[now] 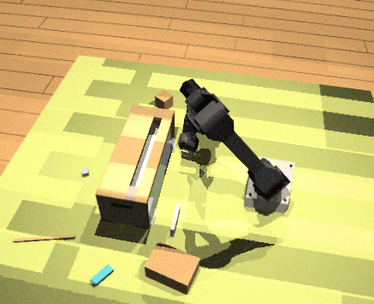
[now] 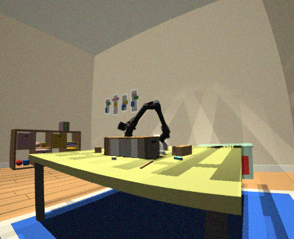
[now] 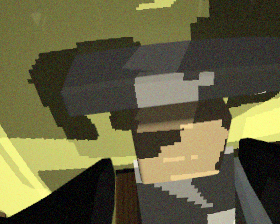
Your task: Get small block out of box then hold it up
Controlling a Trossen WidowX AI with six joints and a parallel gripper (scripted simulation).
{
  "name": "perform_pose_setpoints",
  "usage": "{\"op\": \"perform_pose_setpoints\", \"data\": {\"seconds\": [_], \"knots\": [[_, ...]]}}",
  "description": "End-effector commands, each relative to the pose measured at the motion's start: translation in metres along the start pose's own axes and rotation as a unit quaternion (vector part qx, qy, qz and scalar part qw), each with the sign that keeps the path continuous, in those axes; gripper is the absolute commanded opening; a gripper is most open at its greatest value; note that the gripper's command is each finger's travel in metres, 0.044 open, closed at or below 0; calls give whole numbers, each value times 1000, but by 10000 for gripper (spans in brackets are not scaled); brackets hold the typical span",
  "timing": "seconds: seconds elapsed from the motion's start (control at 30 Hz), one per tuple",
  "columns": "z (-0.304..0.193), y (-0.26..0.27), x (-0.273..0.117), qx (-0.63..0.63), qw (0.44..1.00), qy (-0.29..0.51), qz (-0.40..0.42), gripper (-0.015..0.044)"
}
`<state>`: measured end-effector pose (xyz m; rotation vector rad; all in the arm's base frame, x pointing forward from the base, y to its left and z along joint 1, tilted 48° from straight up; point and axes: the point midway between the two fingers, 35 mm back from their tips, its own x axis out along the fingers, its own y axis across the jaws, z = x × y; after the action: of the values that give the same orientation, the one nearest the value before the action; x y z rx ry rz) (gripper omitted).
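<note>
Block: the small tan block (image 3: 192,152) is sitting outside the box, between the two dark fingers in the wrist view and near the grey bar; the arm is hiding it from above.
Gripper: the gripper (image 1: 189,142) (image 2: 128,132) (image 3: 178,158) is pointing down beside the box's clear front, its fingers standing apart, released and gripping nothing.
Arm: the black arm (image 1: 242,148) (image 2: 160,115) is rising from its pale base (image 1: 291,174), bending high and reaching toward the box.
Box: the wooden box (image 1: 122,155) (image 2: 132,147) is standing upright on the table (image 1: 328,228) (image 2: 190,183), a long slot running along its top.
Grey bar: the bar (image 3: 110,77) is stretching across the wrist view, just beyond the block.
White bar: another bar (image 1: 175,219) is lying near the box's end.
Brown cube: it (image 1: 163,100) (image 2: 98,149) is resting just beside the box's far end.
Large brick: it (image 1: 172,267) (image 2: 182,150) is sitting well apart from that cube.
Turquoise piece: it (image 1: 101,275) (image 2: 178,158) is lying between the large brick and the stick (image 1: 44,239) (image 2: 147,164).
Grey cube: it (image 1: 85,172) (image 2: 113,158) is resting on the side of the box away from the arm.
</note>
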<state>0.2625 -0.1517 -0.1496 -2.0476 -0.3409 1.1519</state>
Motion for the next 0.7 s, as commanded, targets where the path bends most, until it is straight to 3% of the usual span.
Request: {"op": "perform_pose_setpoints", "data": {"seconds": [0.0,0.17,0.43,0.5,0.57,0.67], "knots": [[4,-1,6,5,1000,0,-2,285],[7,-1,11,5,1000,0,-3,285],[7,-1,11,5,1000,0,-3,75],[7,-1,11,5,1000,0,-3,62],[5,-1,8,4,1000,0,-3,9],[-2,1,-6,4,1000,0,-1,0]]}}
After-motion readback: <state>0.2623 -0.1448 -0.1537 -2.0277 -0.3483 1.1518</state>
